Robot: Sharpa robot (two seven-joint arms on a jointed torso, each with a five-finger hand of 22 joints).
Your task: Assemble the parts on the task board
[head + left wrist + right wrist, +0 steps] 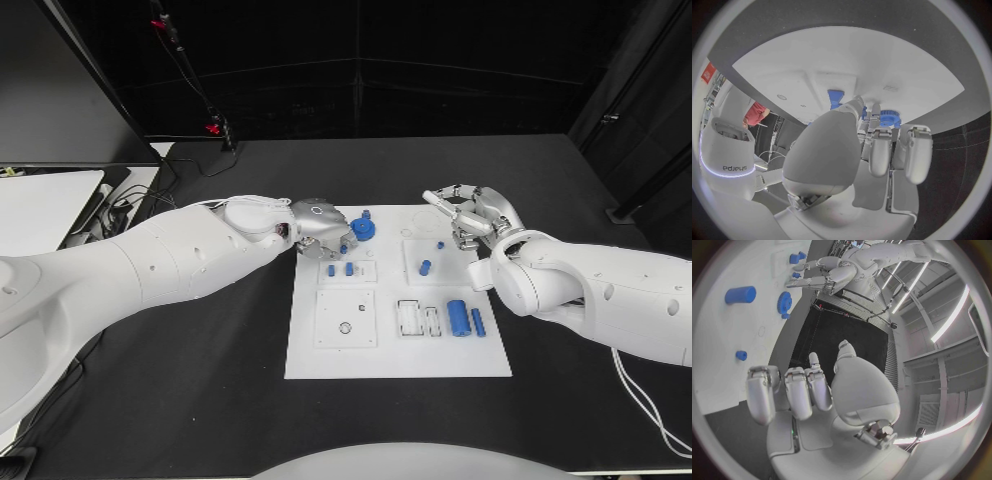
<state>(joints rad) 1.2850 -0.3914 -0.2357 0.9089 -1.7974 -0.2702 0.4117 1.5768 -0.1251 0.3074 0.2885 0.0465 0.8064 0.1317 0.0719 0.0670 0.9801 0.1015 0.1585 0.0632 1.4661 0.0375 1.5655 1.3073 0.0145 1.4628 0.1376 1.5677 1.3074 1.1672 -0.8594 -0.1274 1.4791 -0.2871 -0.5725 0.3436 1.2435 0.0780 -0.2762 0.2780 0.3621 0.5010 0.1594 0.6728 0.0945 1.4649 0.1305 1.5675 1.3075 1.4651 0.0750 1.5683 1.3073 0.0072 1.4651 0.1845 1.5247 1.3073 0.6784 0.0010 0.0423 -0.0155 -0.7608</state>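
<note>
Black table [202, 400] carries the white task board [397, 360] at its middle. Left hand [320, 228] sits at the board's far-left corner, fingers curled downward close to a blue gear [362, 229]; whether it grips any part cannot be told. Right hand [469, 215] hovers above the board's far-right corner, fingers apart, holding nothing. On the board: two small blue pegs [340, 269] left of centre, a blue pin [426, 267] further right, a large blue cylinder [459, 318] and a slimmer blue rod [477, 321] side by side near the right edge.
</note>
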